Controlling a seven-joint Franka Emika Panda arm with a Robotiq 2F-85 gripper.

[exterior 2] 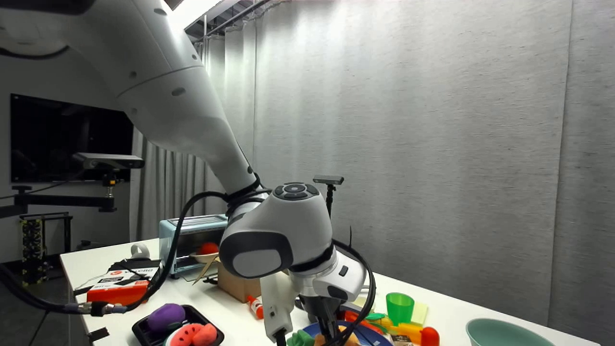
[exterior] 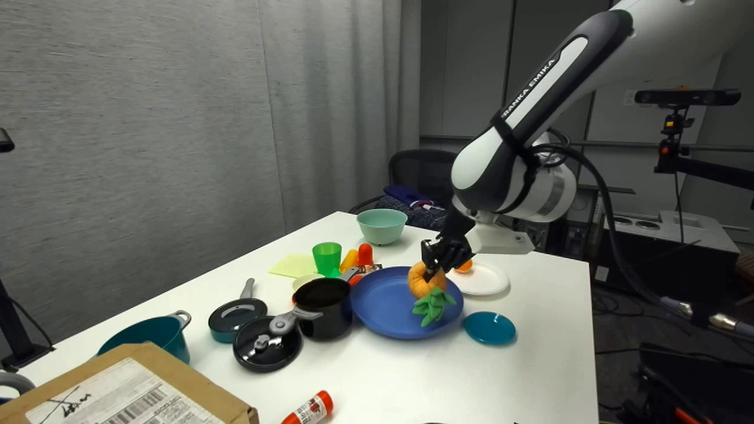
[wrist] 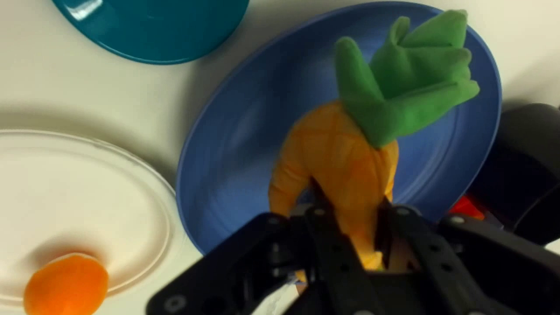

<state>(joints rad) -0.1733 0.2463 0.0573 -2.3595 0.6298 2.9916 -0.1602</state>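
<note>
The plush orange pineapple (wrist: pixel 341 151), green-leaved, is pinched over the blue plate (wrist: pixel 243 144).

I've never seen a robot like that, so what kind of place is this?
Probably a robotics lab: a big robot arm has its gripper around a toy pineapple, and there's a mounted camera too.

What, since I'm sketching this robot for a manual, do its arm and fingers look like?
The arm is white with rounded shells, dark panels and FRANKA EMIKA lettering. A black strap wraps around it, a thick black cable runs off it, and it bears a round, dark button pad. The fingers are black and jointed, with round bolt heads.
</note>
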